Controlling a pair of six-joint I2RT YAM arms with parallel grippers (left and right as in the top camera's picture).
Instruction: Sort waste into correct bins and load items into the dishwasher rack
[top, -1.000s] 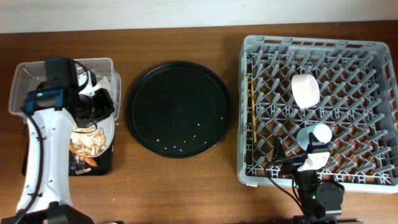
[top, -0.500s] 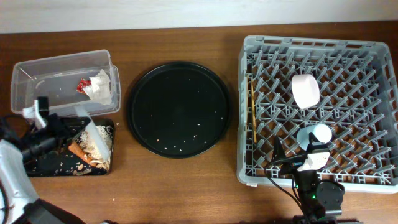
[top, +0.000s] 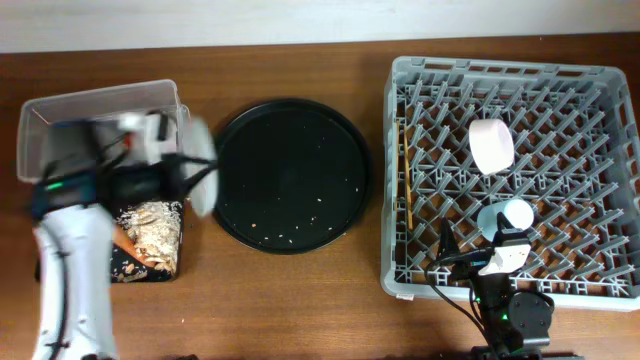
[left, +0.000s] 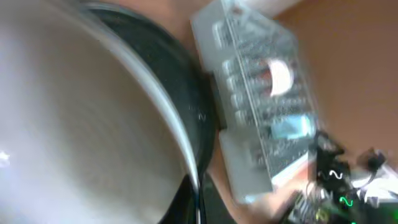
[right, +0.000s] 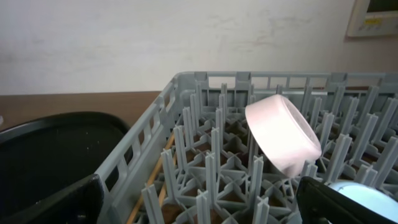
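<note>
One white plate (top: 201, 165), rim-pinched in the left gripper (top: 183, 176), could slip loose and strike the round black tray (top: 290, 175) just beyond it.

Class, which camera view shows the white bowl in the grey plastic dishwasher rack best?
The right wrist view: the white bowl sits close and sharp, tipped on its side among the pegs of the grey plastic dishwasher rack. Overhead shows it small; the left wrist view shows only a blurred pale patch.
</note>
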